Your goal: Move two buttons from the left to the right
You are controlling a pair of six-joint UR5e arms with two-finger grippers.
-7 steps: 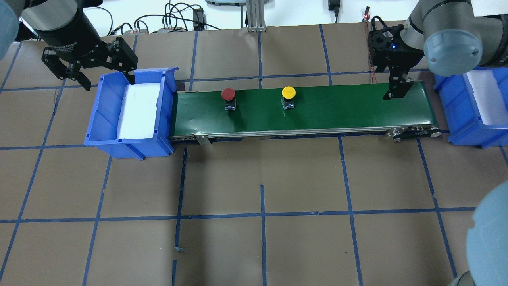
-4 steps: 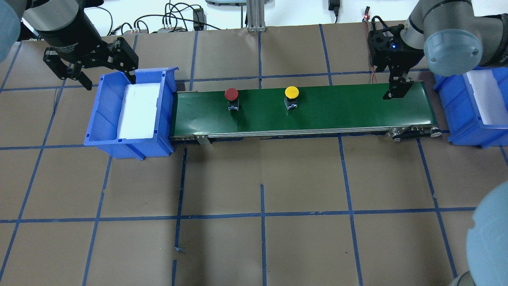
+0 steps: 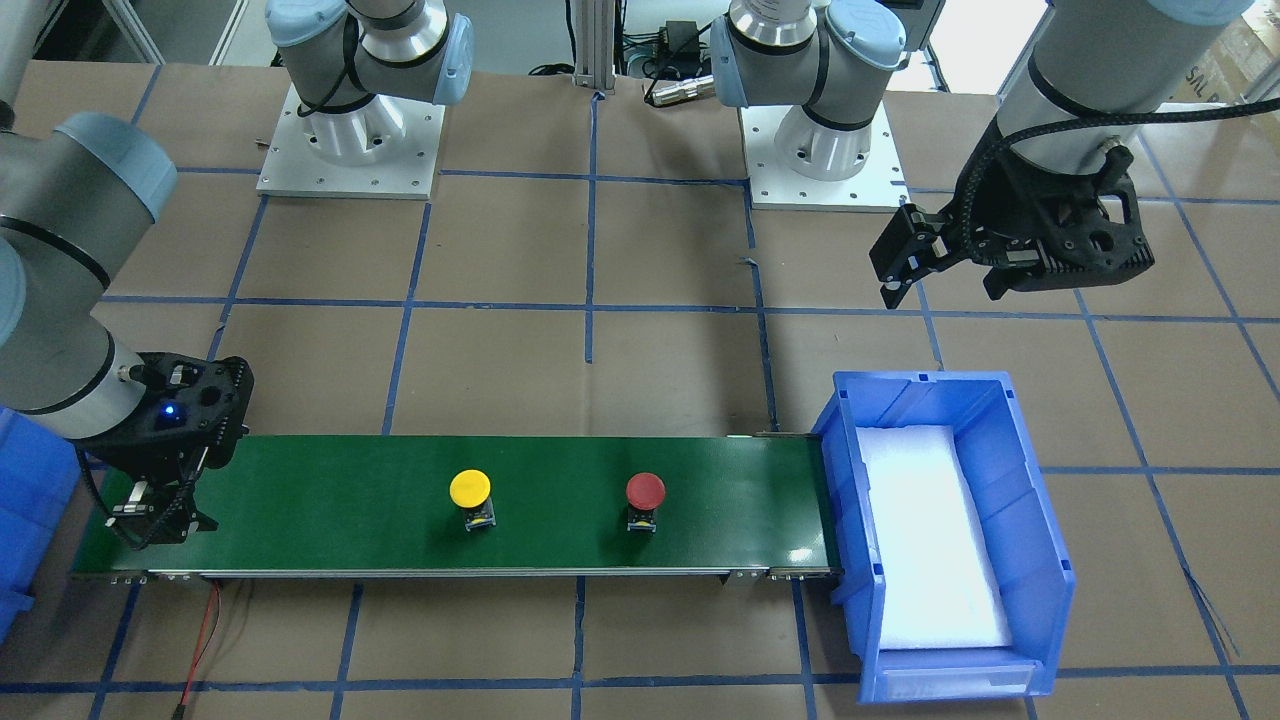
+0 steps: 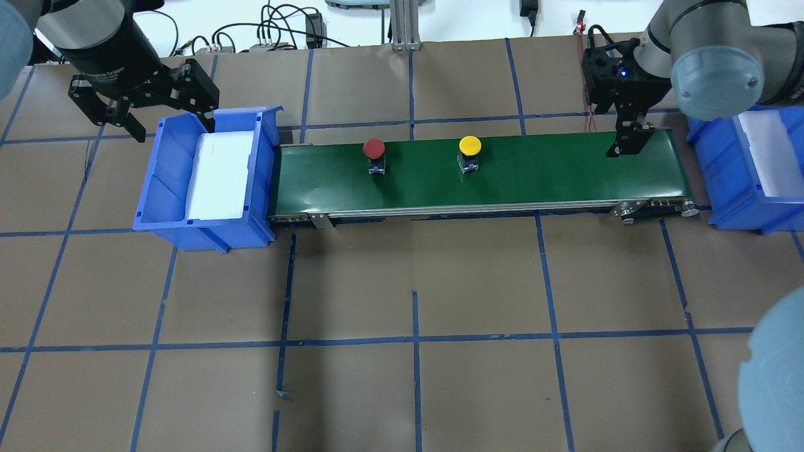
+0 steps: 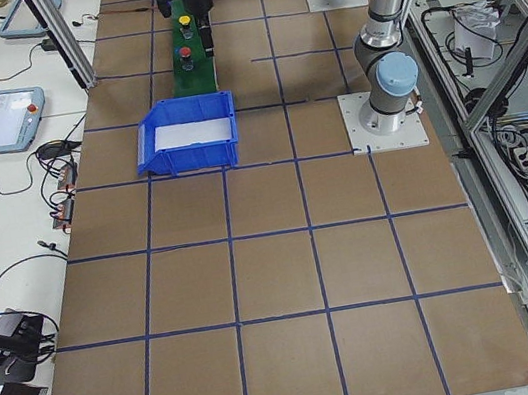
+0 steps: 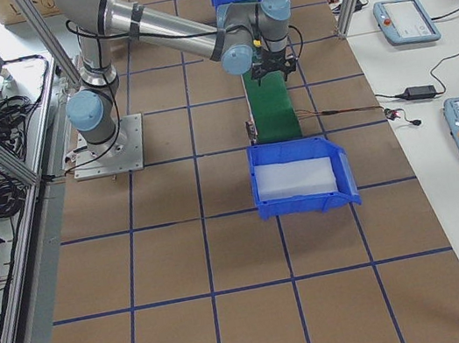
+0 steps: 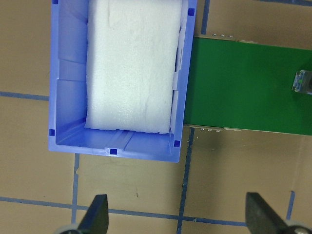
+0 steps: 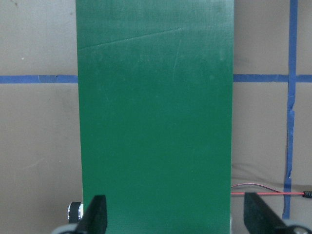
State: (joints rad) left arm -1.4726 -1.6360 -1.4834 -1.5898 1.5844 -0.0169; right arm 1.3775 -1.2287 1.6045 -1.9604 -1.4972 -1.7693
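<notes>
Red button (image 7: 303, 81) partly out of frame

Brown table (image 4: 414, 282) carries a green conveyor (image 4: 553, 172) between the left bin (image 4: 160, 188) and right bin (image 4: 728, 182).

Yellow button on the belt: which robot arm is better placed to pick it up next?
Right. The right hand hangs open over the belt end nearest the yellow button; the left hand sits by the blue bin, beyond the red button.

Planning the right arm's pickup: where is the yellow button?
Overhead, the yellow button stands mid-belt on the green conveyor, between the red button on its left and the right gripper farther right.
</notes>
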